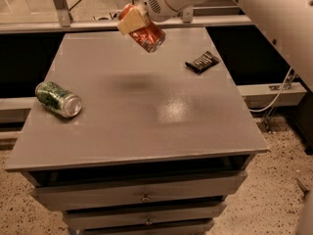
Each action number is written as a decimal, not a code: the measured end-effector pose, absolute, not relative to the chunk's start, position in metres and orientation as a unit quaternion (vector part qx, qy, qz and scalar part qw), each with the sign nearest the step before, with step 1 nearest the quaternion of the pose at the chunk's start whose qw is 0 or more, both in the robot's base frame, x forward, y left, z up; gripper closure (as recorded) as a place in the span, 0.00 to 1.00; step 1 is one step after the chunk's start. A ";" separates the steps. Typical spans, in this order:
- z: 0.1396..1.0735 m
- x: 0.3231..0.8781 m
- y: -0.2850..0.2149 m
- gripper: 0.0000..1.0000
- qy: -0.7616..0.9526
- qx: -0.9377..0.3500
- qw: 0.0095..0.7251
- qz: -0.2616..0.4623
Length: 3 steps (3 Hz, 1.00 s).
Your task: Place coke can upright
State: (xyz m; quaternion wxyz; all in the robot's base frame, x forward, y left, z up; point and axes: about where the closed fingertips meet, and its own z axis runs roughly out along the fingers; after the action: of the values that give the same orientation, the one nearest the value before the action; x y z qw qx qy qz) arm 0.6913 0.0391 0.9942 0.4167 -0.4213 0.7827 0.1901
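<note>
The coke can (146, 35), red with a silver end, hangs tilted in the air above the far middle of the grey table (146, 126). My gripper (136, 23) is shut on the coke can, with a tan finger pad (129, 20) pressed on its upper left side. The white arm reaches in from the top right. A dark shadow of the can lies on the tabletop below it.
A green patterned can (58, 99) lies on its side near the table's left edge. A flat dark snack wrapper (202, 61) lies at the far right. Drawers run under the table's front edge. A rail and a cable are behind and to the right.
</note>
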 end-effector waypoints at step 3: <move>1.016 0.578 0.007 1.00 0.622 -0.422 0.537 0.384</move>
State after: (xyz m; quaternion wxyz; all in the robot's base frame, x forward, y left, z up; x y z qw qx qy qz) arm 0.5776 0.0069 1.0157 0.5370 -0.4216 0.6217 0.3840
